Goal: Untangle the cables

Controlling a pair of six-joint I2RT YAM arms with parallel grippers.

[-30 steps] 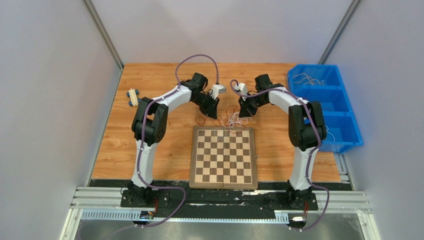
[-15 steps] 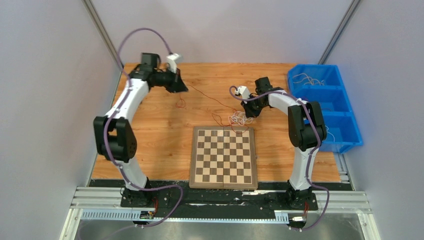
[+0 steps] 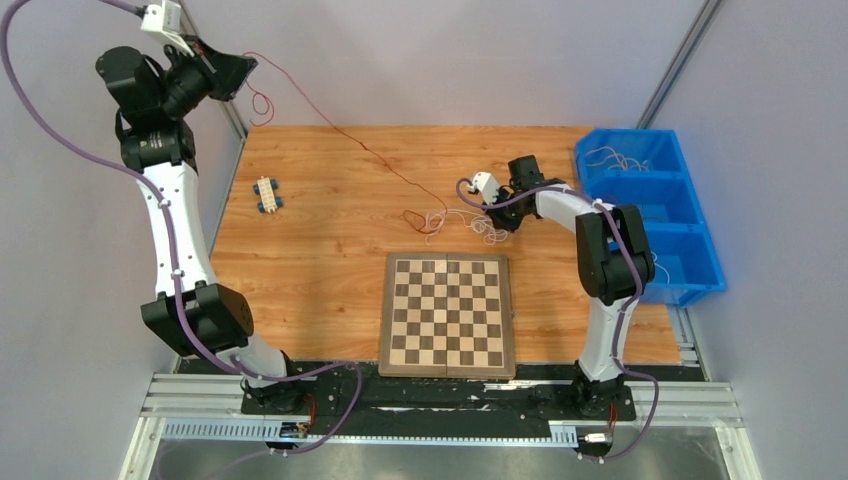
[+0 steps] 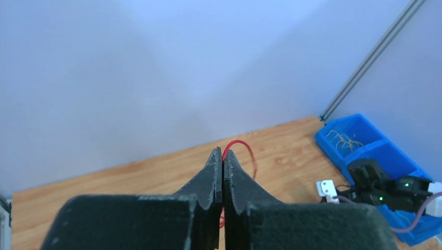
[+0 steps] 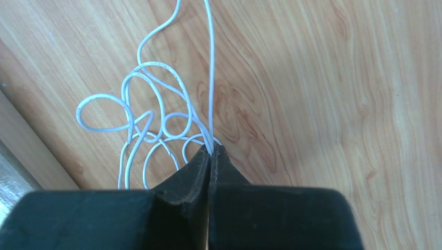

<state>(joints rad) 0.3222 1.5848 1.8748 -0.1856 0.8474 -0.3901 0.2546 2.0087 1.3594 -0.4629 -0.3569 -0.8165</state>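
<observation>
My left gripper (image 3: 243, 68) is raised high at the far left, shut on a thin red wire (image 3: 340, 130). In the left wrist view the red wire (image 4: 245, 147) loops out from the shut tips (image 4: 223, 152). The wire runs taut down to a small red loop (image 3: 413, 219) on the table. My right gripper (image 3: 497, 218) sits low on the table, shut on the white wires (image 3: 470, 222). In the right wrist view the white wires (image 5: 156, 120) lie in several loops and enter the shut tips (image 5: 210, 150).
A chessboard (image 3: 447, 312) lies near the front centre. A blue three-part bin (image 3: 655, 210) stands at the right with thin wires inside. A small cream and blue block (image 3: 265, 194) lies at the left. Grey walls enclose the table.
My left arm has swung up and far to the left, pulling the red wire out of the tangle into a long taut line. The right gripper stays on the white wires.
</observation>
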